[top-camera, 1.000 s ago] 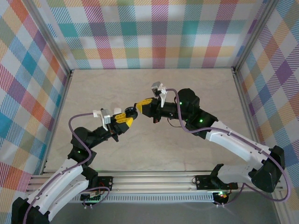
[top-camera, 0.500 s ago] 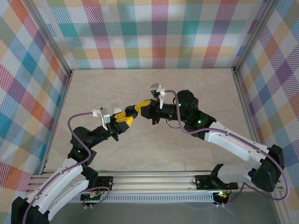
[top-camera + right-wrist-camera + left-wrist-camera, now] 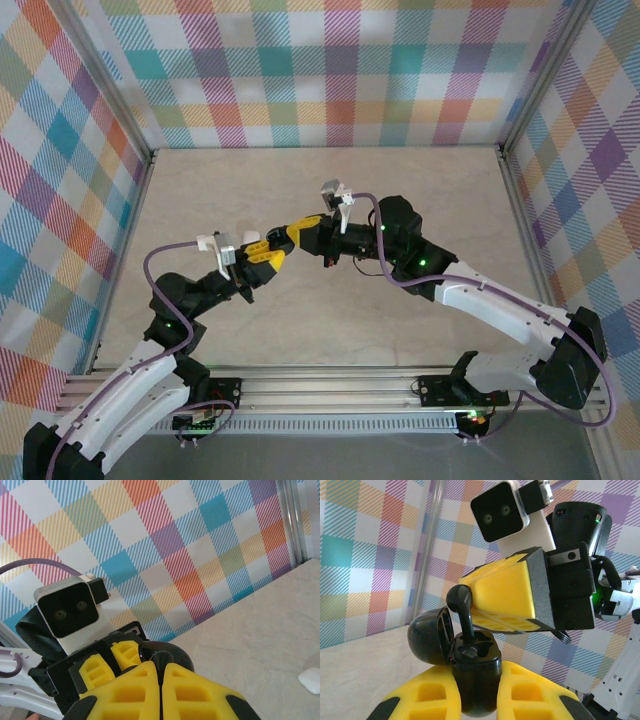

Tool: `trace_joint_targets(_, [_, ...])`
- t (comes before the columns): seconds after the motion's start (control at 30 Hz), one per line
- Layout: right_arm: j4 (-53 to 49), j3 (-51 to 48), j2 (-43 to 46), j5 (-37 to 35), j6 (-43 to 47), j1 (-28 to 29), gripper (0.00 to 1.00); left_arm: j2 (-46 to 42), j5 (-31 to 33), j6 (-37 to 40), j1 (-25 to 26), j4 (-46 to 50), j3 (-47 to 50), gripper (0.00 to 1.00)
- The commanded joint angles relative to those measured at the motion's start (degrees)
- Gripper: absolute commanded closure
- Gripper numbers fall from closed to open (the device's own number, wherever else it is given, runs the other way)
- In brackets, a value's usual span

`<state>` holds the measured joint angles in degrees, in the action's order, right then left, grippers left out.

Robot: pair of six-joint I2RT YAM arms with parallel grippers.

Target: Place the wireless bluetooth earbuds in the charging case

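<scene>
1. R claw (image 3: 470,592): yellow jaws pressed together, no gap seen, pinching a black bud (image 3: 461,605) by its head.
2. Bud: stem points down, tip just inside one well of the black case (image 3: 476,672). Head sits above the rim, so I judge it partway in, not seated.
3. L claw (image 3: 475,702): jaws closed tight on the case's lower body, one per side. Case is upright, lid (image 3: 427,639) hinged open, just beside the bud's stem.
4. Both claws meet nose to nose over mid table (image 3: 420,190). Case seems held off the surface, can't be sure.
5. Small white bit (image 3: 311,680) lies on the table at the edge of R wrist view. Too cropped to say bud or case.
6. Risk: stem off-axis w/ the well. It would catch the rim and jam, and more push would bend it or pop it from the pinch.
7. Risk: pushing down hard. Case could slip or twist between L jaws, since they grip only its rounded bottom.
8. Risk: letting go early. W/ the head above the rim the bud prob. tips out and drops, maybe rolling off.
9. Risk: R jaw tips are near the lid. A sideways nudge could swing it shut on the stem.
10. Risk: wrong well or wrong facing. Bud won't seat however straight it goes. Can't tell from here which well is its own.
</scene>
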<state>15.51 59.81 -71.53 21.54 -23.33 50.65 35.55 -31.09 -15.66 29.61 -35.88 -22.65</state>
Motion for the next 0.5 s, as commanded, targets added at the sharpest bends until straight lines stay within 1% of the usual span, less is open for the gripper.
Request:
trace_joint_targets(0.0, [2.95,-1.34,1.38,0.78,-2.78,0.41,0.92,-1.34,1.43,-0.63,0.83,-1.82,-2.16,1.00])
trace_joint_targets(0.17, [4.35,-2.74,1.81,1.04,-5.48,0.41,0.92,-2.19,1.55,-0.77,0.98,-1.55,-2.24,1.00])
trace_joint_targets(0.47, [2.65,-2.99,1.22,4.22,-5.66,0.41,0.92,-2.33,1.81,-0.43,1.16,-1.33,-2.52,1.00])
